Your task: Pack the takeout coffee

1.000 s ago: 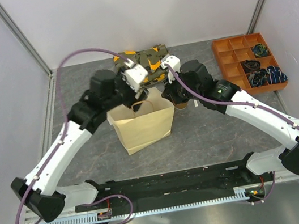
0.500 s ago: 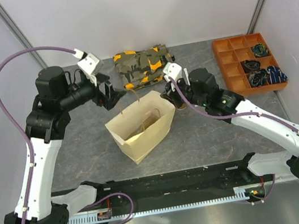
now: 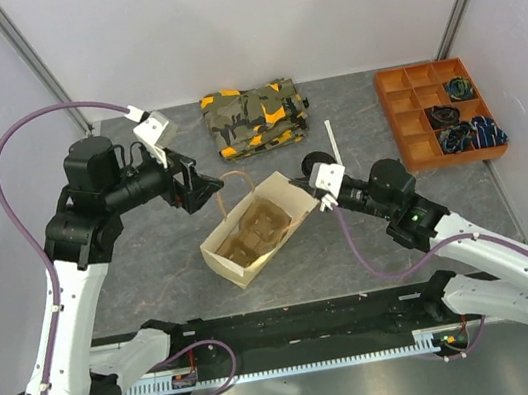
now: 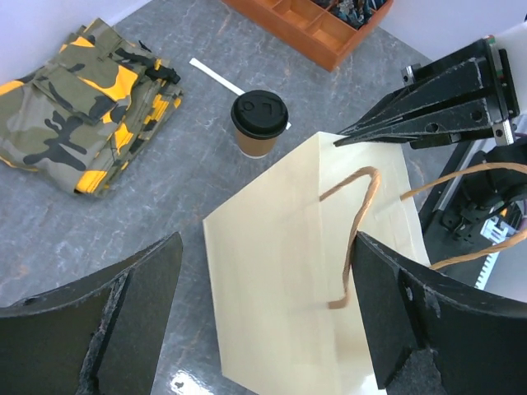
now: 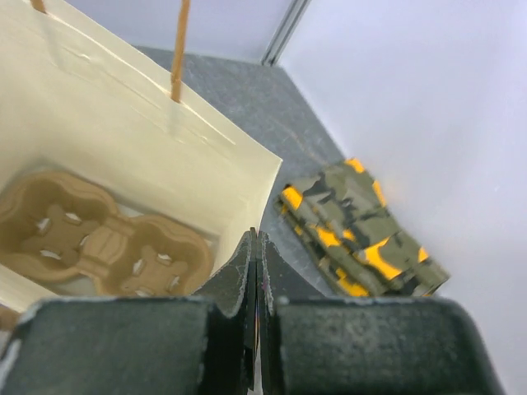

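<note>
**A:** Coffee [image 4: 258, 123] first. Where is it?

**B:** On the table [image 4: 123, 222], outside the bag [image 4: 288, 271] and just past its far rim. A white strip [image 4: 216, 74] lies beside it. It's not packed yet.

**A:** Which way up?

**B:** Upright. The long axis is vertical, with the black lid on top and the base on the table.

**A:** Which arm is nearer?

**B:** The right, I'd judge. In the left wrist view the cup stands near the tips of the right hand [image 5: 256, 240], off to their side at the same end of the bag. That hand's own camera doesn't show the cup, so the fingers aren't aimed at it. The left hand [image 3: 203, 183] would have to reach across the whole bag.

**A:** And the hands themselves?

**B:** The right is clenched, with its fingers pressed together and the bag's rim pinched between them. The left is released and spread wide over the bag's side. A handle [image 4: 356, 234] sits close to one finger, but the hand is grasping nothing.

**A:** Is the bag ready?

**B:** The mouth is open and the tray [image 5: 107, 234] is at the bottom with both holes free. The next move probably needs the right hand to open, back off the rim, and turn sideways to take the cup by its wall.
</note>
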Controlling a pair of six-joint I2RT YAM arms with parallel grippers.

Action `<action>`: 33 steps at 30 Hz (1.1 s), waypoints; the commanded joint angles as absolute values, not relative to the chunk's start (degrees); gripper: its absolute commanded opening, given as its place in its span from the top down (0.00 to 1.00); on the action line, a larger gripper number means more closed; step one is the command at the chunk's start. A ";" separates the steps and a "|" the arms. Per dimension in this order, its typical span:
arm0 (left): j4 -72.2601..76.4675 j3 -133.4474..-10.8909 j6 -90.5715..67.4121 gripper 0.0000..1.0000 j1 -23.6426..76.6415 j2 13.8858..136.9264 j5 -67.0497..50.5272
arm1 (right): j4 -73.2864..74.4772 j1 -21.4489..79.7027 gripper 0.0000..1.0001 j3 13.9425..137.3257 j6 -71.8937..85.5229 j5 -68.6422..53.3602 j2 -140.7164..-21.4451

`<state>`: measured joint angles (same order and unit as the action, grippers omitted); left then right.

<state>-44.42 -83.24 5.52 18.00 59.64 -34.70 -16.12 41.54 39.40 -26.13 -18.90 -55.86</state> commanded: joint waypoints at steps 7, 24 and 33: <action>-43.24 -79.72 7.72 0.11 17.67 53.18 -42.17 | -34.18 42.98 1.00 33.14 -39.19 -23.90 -52.21; -42.63 -80.33 4.40 0.11 17.67 55.37 -36.22 | -0.09 43.86 1.00 53.95 -30.15 -19.35 -59.67; -39.99 -80.60 0.79 0.11 17.40 58.18 -29.09 | 15.01 44.12 1.00 63.62 -23.48 -16.00 -68.63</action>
<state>-42.85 -78.94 3.86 17.93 57.34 -32.80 5.50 43.66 57.76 -28.29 -18.33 -65.54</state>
